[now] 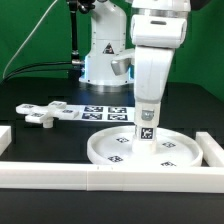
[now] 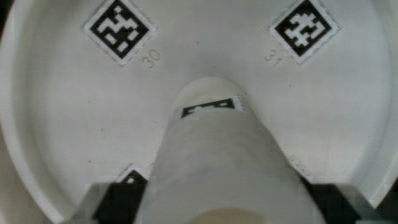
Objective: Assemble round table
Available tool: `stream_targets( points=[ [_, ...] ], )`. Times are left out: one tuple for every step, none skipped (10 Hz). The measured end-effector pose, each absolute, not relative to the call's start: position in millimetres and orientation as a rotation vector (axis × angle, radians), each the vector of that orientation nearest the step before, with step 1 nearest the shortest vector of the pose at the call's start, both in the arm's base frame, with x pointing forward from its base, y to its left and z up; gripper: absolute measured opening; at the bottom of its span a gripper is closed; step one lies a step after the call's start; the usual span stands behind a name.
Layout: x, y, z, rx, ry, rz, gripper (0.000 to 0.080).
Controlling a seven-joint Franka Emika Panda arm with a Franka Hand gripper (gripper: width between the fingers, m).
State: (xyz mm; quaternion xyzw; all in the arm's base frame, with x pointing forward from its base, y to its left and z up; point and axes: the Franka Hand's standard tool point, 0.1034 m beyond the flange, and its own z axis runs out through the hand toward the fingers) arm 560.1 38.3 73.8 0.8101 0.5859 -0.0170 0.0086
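The large round rimmed disc (image 1: 102,150) lies flat on the black table with its tags facing up. Over its middle the short cylindrical post (image 1: 146,130) stands upright, and my gripper (image 1: 147,113) is shut on the post's upper part. Whether the post's lower end touches the disc I cannot tell. In the wrist view the post (image 2: 217,130) runs down between my dark fingers (image 2: 121,200) toward the disc floor (image 2: 205,40), with my gripper (image 2: 228,202) closed around it. The four-armed cross piece (image 1: 42,113) lies at the exterior view's left.
The marker board (image 1: 104,112) lies flat behind the disc. White border rails run along the front (image 1: 110,178), the exterior view's right (image 1: 211,150) and its left (image 1: 4,137). The robot base (image 1: 105,60) stands at the back.
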Motion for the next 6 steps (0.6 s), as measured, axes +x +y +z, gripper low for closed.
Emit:
stream_targets(
  points=[
    [560.1, 38.3, 73.8, 2.603, 1.724, -0.052, 0.0407],
    [560.1, 38.3, 73.8, 2.663, 1.630, -0.051, 0.0407],
    [559.8, 37.6, 73.6, 2.760, 1.472, -0.046, 0.0407],
    [559.7, 38.8, 73.7, 2.849, 1.302, -0.041, 0.0407],
    [559.4, 40.5, 73.6, 2.909, 1.174, -0.039, 0.0407],
    [559.4, 41.5, 73.7, 2.971, 1.007, -0.037, 0.0407]
  ],
)
